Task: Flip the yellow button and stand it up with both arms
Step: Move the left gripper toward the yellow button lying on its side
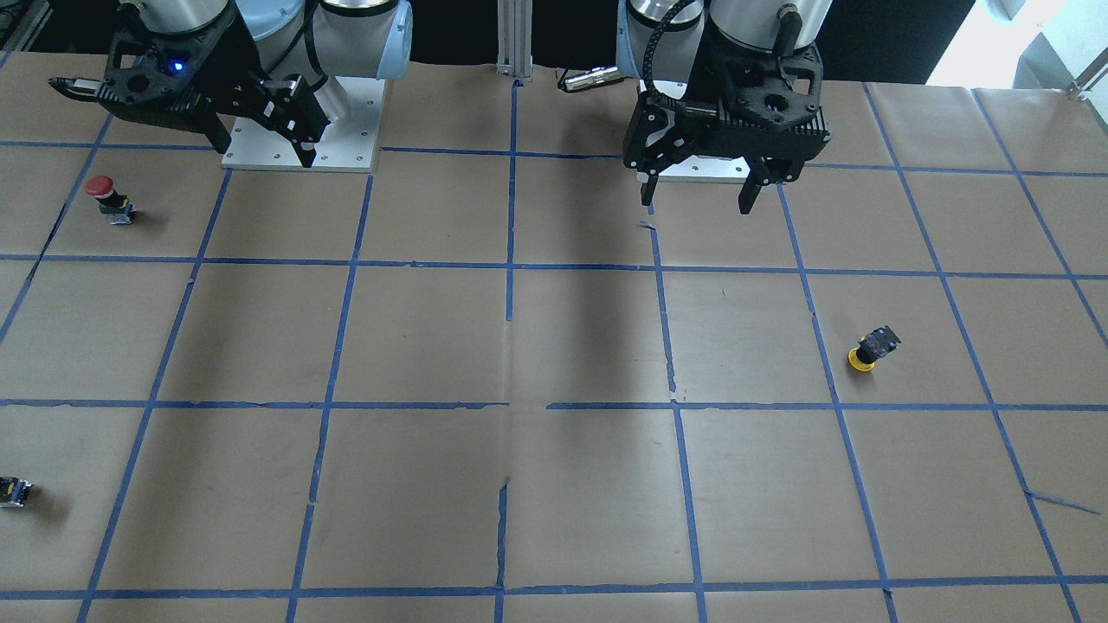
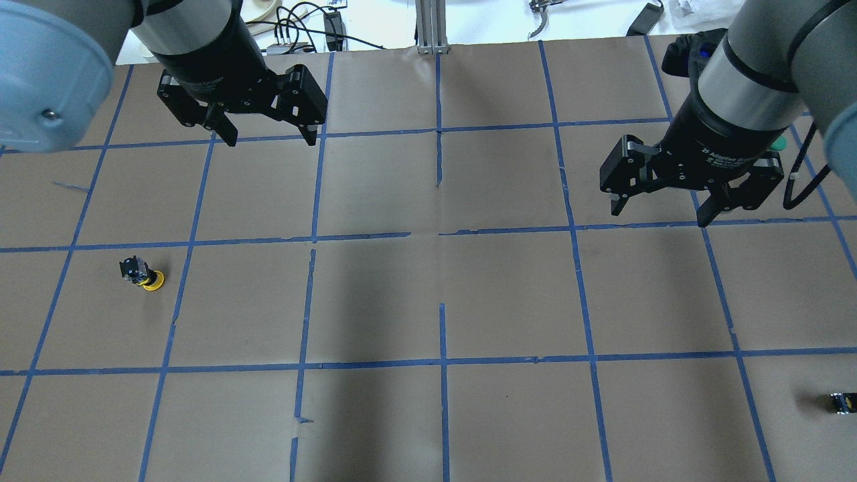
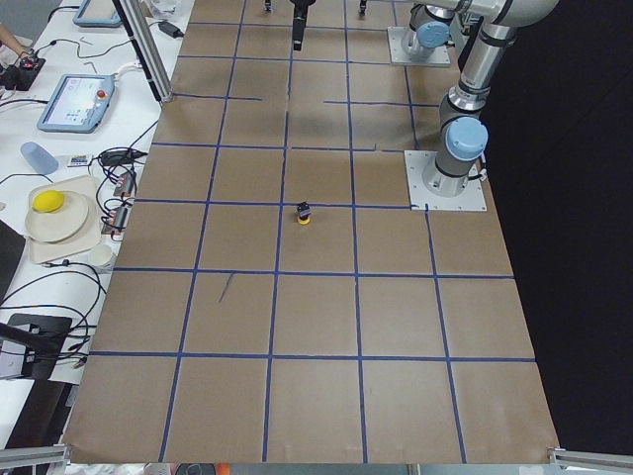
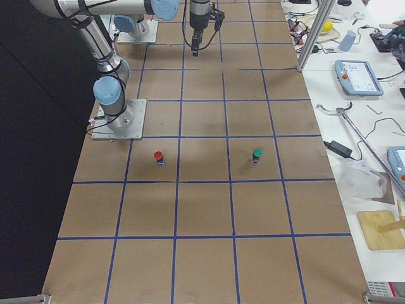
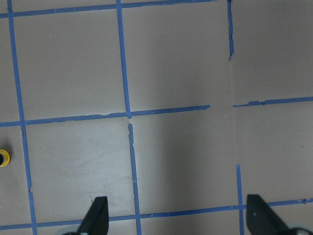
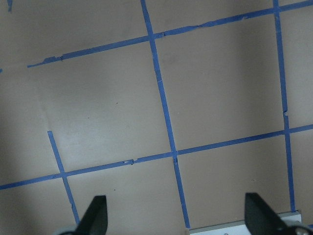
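Note:
The yellow button [image 1: 872, 348] stands upside down on the brown paper, with its cap low and its black body raised. It also shows in the overhead view [image 2: 142, 274], in the exterior left view [image 3: 305, 213], and as a sliver of cap at the left edge of the left wrist view [image 5: 4, 158]. My left gripper [image 2: 271, 139] is open and empty, hovering well away from the button, farther out and nearer the table's middle [image 1: 698, 199] [image 5: 177, 218]. My right gripper [image 2: 659, 213] is open and empty, far from the button [image 1: 264, 151] [image 6: 177, 218].
A red-capped button [image 1: 108, 199] stands on my right side, close to the right arm's base. A green-capped button [image 4: 256, 154] stands farther out on that side. Blue tape lines grid the paper.

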Tool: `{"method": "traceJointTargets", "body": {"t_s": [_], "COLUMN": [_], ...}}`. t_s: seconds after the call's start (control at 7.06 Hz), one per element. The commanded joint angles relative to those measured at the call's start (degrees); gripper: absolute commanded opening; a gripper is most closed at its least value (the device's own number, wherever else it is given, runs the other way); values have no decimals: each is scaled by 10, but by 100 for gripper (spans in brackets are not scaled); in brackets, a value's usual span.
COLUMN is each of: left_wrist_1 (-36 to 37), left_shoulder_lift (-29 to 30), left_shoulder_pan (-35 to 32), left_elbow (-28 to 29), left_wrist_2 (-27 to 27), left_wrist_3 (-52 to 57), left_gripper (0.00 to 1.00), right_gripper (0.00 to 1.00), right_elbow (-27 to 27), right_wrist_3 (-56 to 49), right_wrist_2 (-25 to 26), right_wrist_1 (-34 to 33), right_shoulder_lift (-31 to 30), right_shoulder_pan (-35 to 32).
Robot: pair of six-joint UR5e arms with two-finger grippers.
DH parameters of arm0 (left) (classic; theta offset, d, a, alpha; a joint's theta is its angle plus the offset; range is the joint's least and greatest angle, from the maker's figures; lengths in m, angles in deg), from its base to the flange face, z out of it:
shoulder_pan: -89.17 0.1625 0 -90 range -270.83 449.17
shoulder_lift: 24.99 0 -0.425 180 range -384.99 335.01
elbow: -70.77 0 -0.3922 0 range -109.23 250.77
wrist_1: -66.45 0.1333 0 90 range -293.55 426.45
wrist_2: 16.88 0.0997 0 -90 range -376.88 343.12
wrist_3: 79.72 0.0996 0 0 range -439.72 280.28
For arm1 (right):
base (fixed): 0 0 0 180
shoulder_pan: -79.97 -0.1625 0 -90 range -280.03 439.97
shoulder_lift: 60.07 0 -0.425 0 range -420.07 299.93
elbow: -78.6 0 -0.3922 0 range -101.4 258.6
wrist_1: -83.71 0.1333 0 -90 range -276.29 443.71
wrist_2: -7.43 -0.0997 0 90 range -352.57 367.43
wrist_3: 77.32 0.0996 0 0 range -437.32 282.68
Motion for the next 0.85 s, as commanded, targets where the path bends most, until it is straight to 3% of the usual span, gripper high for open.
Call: {"method": "traceJointTargets", "body": {"t_s": [0.0,0.42,0.71], "left_wrist_1": [-1,-4,-27], "left_shoulder_lift": [-2,-6,-6], "left_shoulder_pan": [6,11,60], "left_elbow": [-3,-11,-25], "left_wrist_2": [-2,1,1], "left_wrist_3": [2,2,98], "left_gripper": [100,100,100], "right_gripper": [100,100,100], "right_elbow": [6,7,7], "right_wrist_3": [0,0,4], "right_wrist_2": [0,0,0], "right_wrist_1": [-5,-3,2], "right_shoulder_lift": [-1,-1,-2], "right_shoulder_pan": [-1,-1,-1]}}
